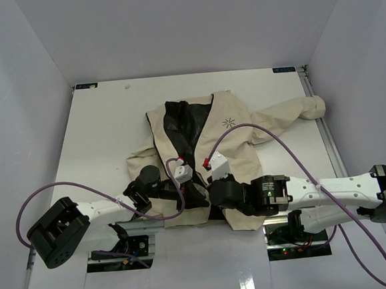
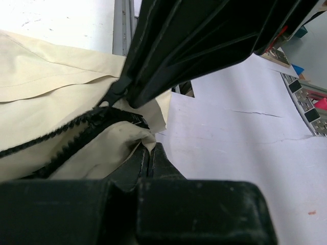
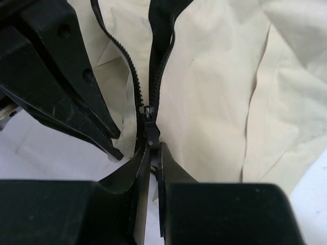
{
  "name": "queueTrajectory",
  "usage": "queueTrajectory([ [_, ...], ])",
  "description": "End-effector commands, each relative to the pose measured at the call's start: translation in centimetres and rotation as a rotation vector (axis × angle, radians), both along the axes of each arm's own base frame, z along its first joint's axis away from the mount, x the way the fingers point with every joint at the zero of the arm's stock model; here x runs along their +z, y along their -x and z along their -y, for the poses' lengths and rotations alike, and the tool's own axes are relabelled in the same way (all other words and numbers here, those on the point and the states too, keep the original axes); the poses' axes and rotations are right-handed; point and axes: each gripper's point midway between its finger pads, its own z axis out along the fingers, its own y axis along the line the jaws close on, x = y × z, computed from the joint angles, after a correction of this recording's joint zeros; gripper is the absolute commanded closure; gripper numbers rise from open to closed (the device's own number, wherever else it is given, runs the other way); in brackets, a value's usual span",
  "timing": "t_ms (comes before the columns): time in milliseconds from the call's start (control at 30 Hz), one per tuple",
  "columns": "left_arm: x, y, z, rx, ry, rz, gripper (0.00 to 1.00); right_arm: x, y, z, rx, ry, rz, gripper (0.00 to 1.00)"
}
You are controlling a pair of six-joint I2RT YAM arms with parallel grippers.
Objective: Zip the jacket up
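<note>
Since the jacket [image 1: 236, 138] is soft, light cloth that creases and slides on the smooth table [image 1: 99, 138], it will probably bunch toward the collar unless its bottom is pinned while the zipper runs, so the sound holds are the hem beside the zipper's base and the small stiff tab on the slider. It lies face-up at mid-table, collar toward the far edge, hem toward the near edge, front open on the black lining [image 1: 182, 128]. On the left, the left gripper [image 2: 149, 153] has its fingers pressed together on the hem corner [image 2: 145, 137] just beside the zipper's foot. To its right, the two rows of teeth [image 3: 125, 56] converge at the slider [image 3: 147, 112], low near the hem, so nearly the whole zipper is yet to close. The right gripper [image 3: 154, 148] has its fingers clamped on the pull tab [image 3: 152, 133]. Further right, one sleeve [image 1: 291, 113] reaches toward the right edge. From above, both wrists cover the hem and slider; whether the rows are properly seated below the slider cannot be told, since fingers hide it. The other sleeve is folded up near the left arm and hard to make out.
</note>
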Motion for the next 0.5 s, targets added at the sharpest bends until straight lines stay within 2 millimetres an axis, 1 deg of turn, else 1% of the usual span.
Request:
queueTrajectory([
  [0,-0.9,1.9,-0.7,-0.057,-0.029,-0.036,1.00,5.4,-4.6,-0.7,-0.118,-0.033,0.214,0.92],
  [67,-1.0,2.0,-0.9,-0.042,-0.026,-0.039,1.00,5.2,-5.8,-0.9,-0.126,0.007,0.240,0.92],
  [167,-0.6,2.2,-1.1,-0.026,-0.008,-0.038,1.00,4.9,-7.9,-1.9,-0.151,0.017,0.265,0.92],
  [200,-0.7,2.2,-1.2,-0.017,-0.005,-0.039,1.00,5.0,-8.9,-2.1,-0.165,0.006,0.271,0.92],
  [267,-0.7,2.3,-1.4,0.000,0.001,-0.040,1.00,4.6,-10.6,-2.3,-0.177,0.015,0.277,0.92],
  [300,-0.7,2.3,-1.5,0.008,0.001,-0.042,1.00,4.8,-11.8,-3.2,-0.184,-0.021,0.286,0.92],
  [333,-0.8,2.3,-1.6,0.017,0.001,-0.047,1.00,4.8,-13.2,-3.3,-0.192,-0.040,0.279,0.92],
  [400,-0.9,2.1,-1.8,0.047,-0.003,-0.051,1.00,5.0,-15.7,-4.4,-0.192,-0.069,0.301,0.92],
  [467,-1.2,1.8,-1.9,0.074,-0.008,-0.055,1.00,5.2,-18.2,-4.7,-0.221,-0.079,0.318,0.92],
])
